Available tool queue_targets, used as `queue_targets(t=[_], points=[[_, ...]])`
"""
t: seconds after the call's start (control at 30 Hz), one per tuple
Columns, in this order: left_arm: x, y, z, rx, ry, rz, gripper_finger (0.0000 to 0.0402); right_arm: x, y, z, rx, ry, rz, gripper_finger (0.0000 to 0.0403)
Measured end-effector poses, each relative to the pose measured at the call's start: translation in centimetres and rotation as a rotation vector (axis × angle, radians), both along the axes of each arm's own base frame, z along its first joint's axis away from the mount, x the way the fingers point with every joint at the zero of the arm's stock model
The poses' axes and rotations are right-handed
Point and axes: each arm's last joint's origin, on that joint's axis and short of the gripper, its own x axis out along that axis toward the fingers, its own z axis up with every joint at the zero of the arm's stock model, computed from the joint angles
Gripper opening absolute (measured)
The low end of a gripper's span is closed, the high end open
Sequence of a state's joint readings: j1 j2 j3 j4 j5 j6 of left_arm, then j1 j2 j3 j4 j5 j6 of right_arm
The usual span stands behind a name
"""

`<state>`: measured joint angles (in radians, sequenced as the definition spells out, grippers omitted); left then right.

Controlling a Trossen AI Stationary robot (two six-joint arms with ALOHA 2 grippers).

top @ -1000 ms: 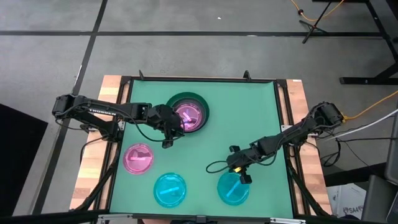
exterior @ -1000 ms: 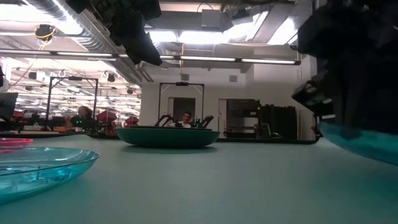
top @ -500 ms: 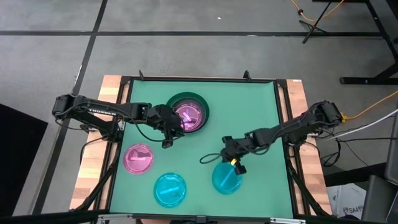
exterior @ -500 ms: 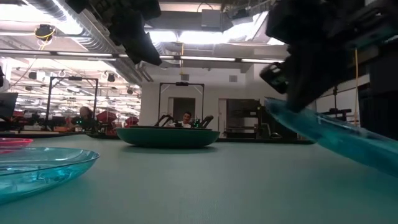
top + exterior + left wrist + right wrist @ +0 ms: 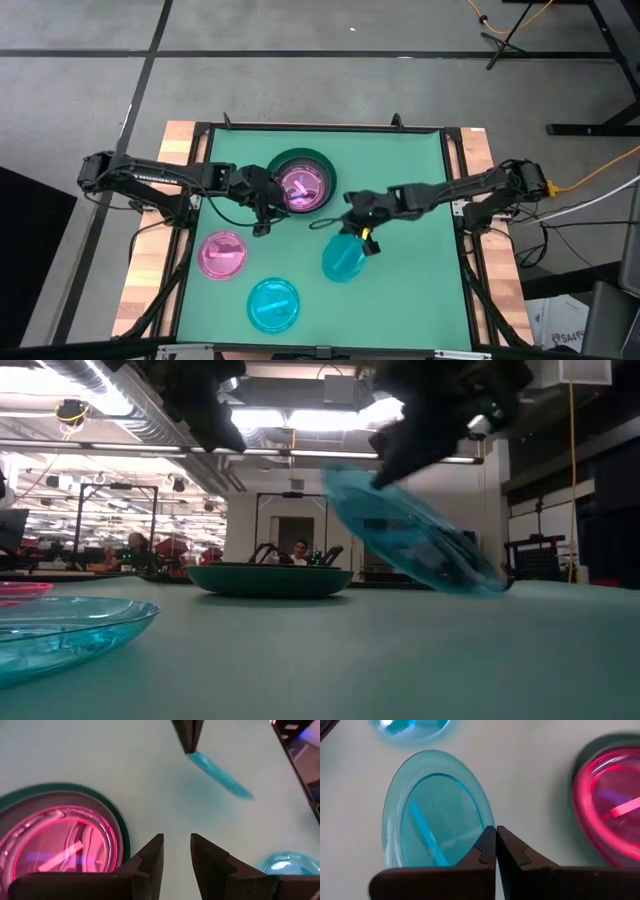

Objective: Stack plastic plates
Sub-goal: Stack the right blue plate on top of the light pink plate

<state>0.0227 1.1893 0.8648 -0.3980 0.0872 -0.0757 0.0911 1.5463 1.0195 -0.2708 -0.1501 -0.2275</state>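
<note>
Two arms are showing over your green table (image 5: 420, 160). Your right gripper (image 5: 362, 231) is pinching the rim of a cyan plate (image 5: 342, 260) with its fingers closed tight, holding it tilted and lifted near the table's middle. Your left gripper (image 5: 262, 224) is hanging with its fingers parted and nothing between them, just beside the dark green plate (image 5: 283, 160) toward the far edge, which is carrying a pink plate (image 5: 303, 185). Another pink plate (image 5: 222, 254) is lying near the left edge, and a second cyan plate (image 5: 274, 304) is sitting by the near edge.
</note>
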Motion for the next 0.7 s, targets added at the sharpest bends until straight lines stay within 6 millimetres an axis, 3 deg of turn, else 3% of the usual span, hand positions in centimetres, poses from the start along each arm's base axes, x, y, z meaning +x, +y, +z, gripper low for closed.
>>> queue_targets(t=[0.3, 0.7], points=[[-1.7, 0.0, 1.2, 0.001, -0.017, 0.0, 0.009, 1.6, -3.9, 3.7, -0.047, -0.129, -0.073, 0.0], [-3.0, -0.1, 2.2, 0.0, -0.047, -0.001, 0.009, 1.9, -10.2, 6.8, -0.107, -0.258, -0.226, 0.0]])
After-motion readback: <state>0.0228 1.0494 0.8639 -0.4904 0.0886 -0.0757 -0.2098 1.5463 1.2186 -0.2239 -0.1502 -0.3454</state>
